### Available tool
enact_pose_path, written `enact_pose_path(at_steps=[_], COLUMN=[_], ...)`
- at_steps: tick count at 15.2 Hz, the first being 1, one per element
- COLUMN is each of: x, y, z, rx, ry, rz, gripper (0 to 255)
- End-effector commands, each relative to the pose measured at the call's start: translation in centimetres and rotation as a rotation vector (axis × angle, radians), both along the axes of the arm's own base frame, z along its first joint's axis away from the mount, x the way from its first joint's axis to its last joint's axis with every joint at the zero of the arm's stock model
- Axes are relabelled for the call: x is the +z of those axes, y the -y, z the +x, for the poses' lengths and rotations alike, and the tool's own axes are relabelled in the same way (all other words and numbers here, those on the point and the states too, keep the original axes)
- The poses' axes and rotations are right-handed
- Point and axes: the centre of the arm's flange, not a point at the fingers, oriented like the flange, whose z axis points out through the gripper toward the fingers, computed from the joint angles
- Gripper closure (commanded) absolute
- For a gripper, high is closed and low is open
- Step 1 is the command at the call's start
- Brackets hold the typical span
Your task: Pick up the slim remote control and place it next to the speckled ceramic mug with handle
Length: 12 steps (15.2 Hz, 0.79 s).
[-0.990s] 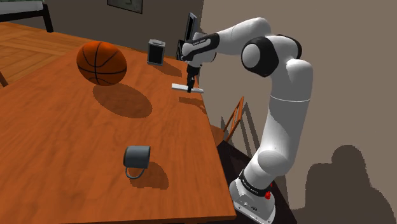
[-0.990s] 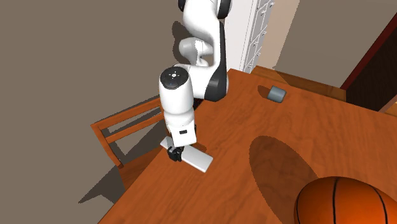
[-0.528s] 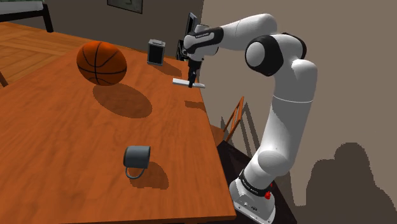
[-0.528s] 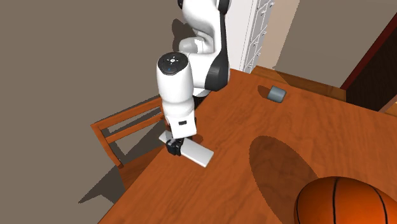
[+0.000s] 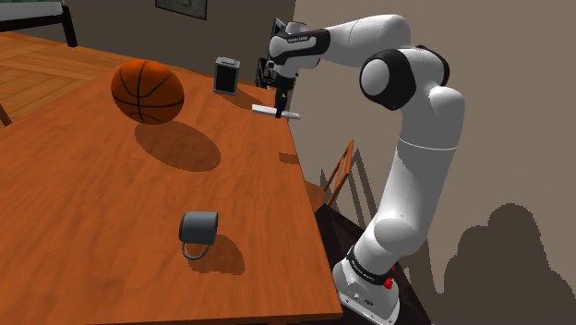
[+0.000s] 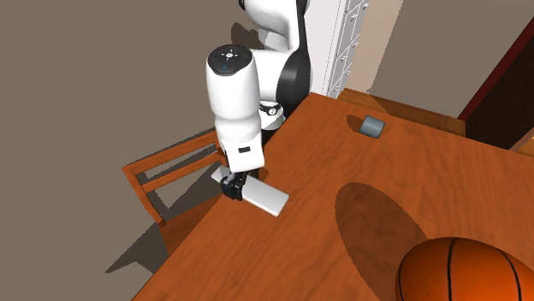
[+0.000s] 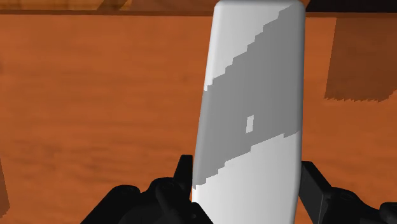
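**1. Gripper state.** I read the gripper [image 7: 248, 186] as clamped on the remote control [image 7: 251, 108]. One black finger bears on each long side of it, across its narrow width.

**2. Position of the remote control.** It hangs flat and clear of the table [image 5: 92, 212], over the edge that runs along the chair [image 6: 171, 175], towards the far corner. Its shadow falls on the wood beneath it. In the second exterior view the gripper [image 6: 233, 186] grips near one end, and the rest of the slab [image 6: 261, 197] reaches inward over the table.

**3. Handling.** I judge the remote control to be a light, stiff, flat slab, drawn plain white and grey, with smooth faces.
- A grip this far off centre may let the long free end swing or droop.
- A hold nearer the middle would be steadier.
- Carry it slowly and level.

**4. Target.** The mug [image 5: 198, 227], drawn dark grey, stands out on the open table top, well along towards the stand.

**5. Surface and room.**
- The table is reddish-brown wood.
- A basketball [image 5: 148, 90] rests towards the far side.
- A small dark box [image 5: 225, 75] stands at the far edge.
- Plain grey-brown walls stand behind.
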Motion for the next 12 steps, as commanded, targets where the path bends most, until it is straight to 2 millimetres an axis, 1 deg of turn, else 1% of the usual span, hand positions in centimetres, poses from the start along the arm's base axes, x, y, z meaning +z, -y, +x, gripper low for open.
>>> enact_pose_path(at_steps=[1, 3, 12], x=[1.0, 1.9, 2.0], y=[0.1, 0.1, -11.7], z=[0.0, 0.0, -1.6], rx=[0.0, 0.0, 0.0], ry=[0.0, 0.0, 0.0], rz=[0.0, 0.0, 0.0], gripper=[255, 255, 255])
